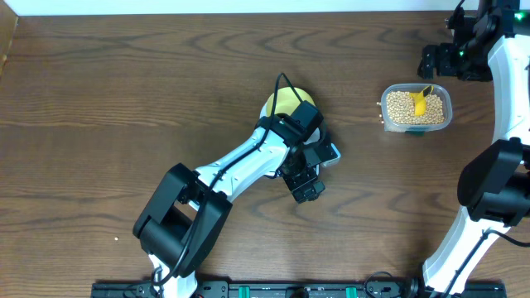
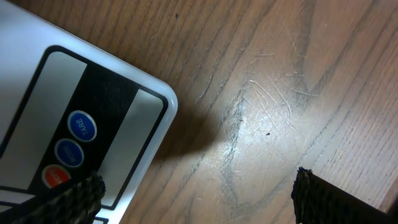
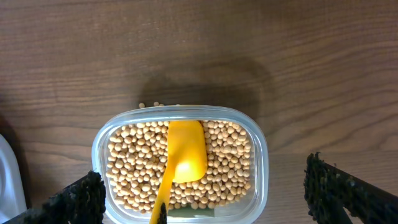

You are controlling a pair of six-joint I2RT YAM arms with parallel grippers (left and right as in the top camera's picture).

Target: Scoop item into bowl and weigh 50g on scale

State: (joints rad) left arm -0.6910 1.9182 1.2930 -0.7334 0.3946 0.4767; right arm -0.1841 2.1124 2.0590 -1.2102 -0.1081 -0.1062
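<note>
The left claw [image 2: 198, 190] is released: fingers spread wide, nothing between them. It is poised over the bench [image 2: 280, 74] at the button corner of the digital scale [image 2: 37, 93]. The right claw [image 3: 202, 186] is likewise spread and empty, above the clear plastic tub [image 3: 258, 143].

The soybeans [image 3: 230, 168] fill the tub, and a few lie on the bench just outside it. The pale yellow bowl [image 1: 286, 99] sits beyond the left arm, partly hidden. Whether it rests on the scale cannot be told.

Handling: the beans look hard, smooth and loose, so expect rolling and bouncing. Do not pinch them. Use the yellow measuring scoop [image 3: 185, 149] lying on them. It is probably light, rigid plastic. Grasp its handle and carry it level.
</note>
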